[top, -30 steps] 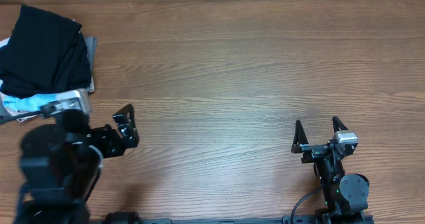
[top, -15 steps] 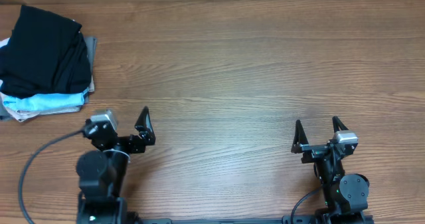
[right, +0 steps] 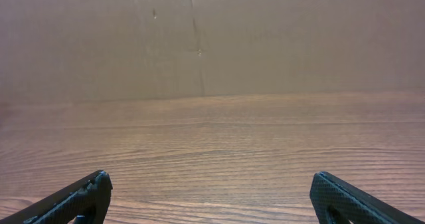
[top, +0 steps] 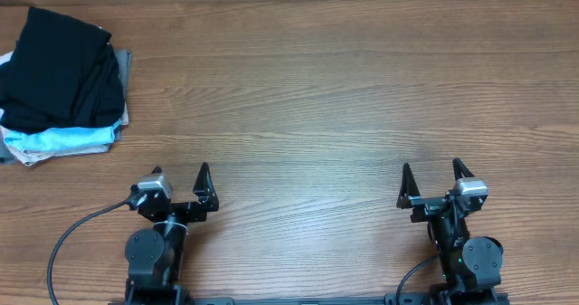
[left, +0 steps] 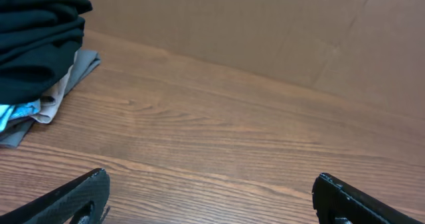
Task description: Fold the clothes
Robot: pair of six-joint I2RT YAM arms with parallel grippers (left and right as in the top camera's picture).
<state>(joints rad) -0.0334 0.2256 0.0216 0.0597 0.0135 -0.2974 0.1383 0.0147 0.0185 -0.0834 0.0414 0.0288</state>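
My left end effector (top: 179, 178) and right end effector (top: 431, 173) sit wide open and empty at the brown wooden counter's (top: 317, 97) near edge, well apart from the soft black T-shirt (top: 59, 70) folded atop the pale blue and grey garment pile (top: 68, 139) far left, so I judge folding done, with only a tidiness check next.

The T-shirt (top: 59, 70) lay on top of the folded garments (top: 63, 139) at the table's (top: 317, 97) far left corner. My left gripper (top: 180, 171) sat near the front edge, right of that pile, and my right gripper (top: 431, 167) was well apart, farther right.
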